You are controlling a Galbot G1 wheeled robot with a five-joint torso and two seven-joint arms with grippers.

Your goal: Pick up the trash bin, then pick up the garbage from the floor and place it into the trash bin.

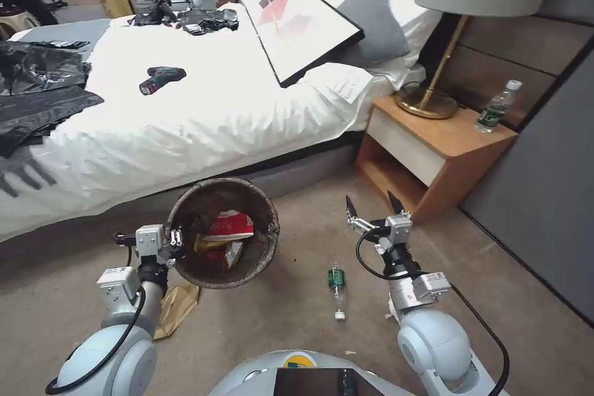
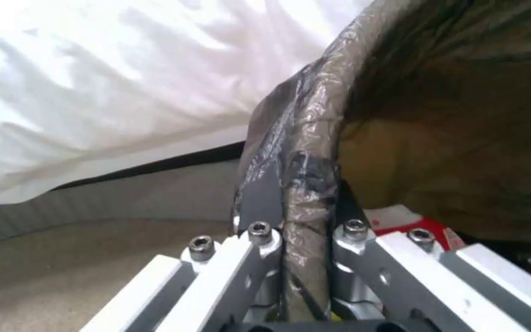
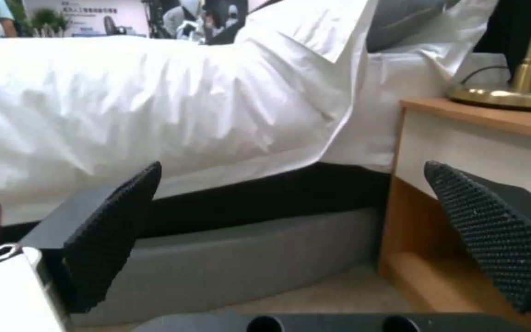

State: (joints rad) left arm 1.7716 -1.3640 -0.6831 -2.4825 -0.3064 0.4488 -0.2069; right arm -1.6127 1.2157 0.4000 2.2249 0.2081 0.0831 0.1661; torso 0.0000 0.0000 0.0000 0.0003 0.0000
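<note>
My left gripper [image 1: 176,240] is shut on the near-left rim of the trash bin [image 1: 263,250], held above the carpet and lined with a dark brown bag. Inside lie red-and-white and yellow wrappers [image 1: 228,226]. In the left wrist view the fingers [image 2: 259,203] pinch the bagged rim [image 2: 315,152]. On the floor, garbage lies about: a small green-labelled bottle [image 1: 336,289] between my arms and a crumpled brown paper bag [image 1: 176,306] under the bin. My right gripper [image 1: 373,204] hovers open beyond the bottle, its black pads [image 3: 115,230] spread wide with nothing between them.
A bed with white sheets [image 1: 185,111] runs along the far side. A wooden nightstand [image 1: 433,148] with a brass lamp [image 1: 433,99] and a water bottle [image 1: 497,106] stands at the right, close to my right gripper. A dark wall panel [image 1: 544,198] bounds the right.
</note>
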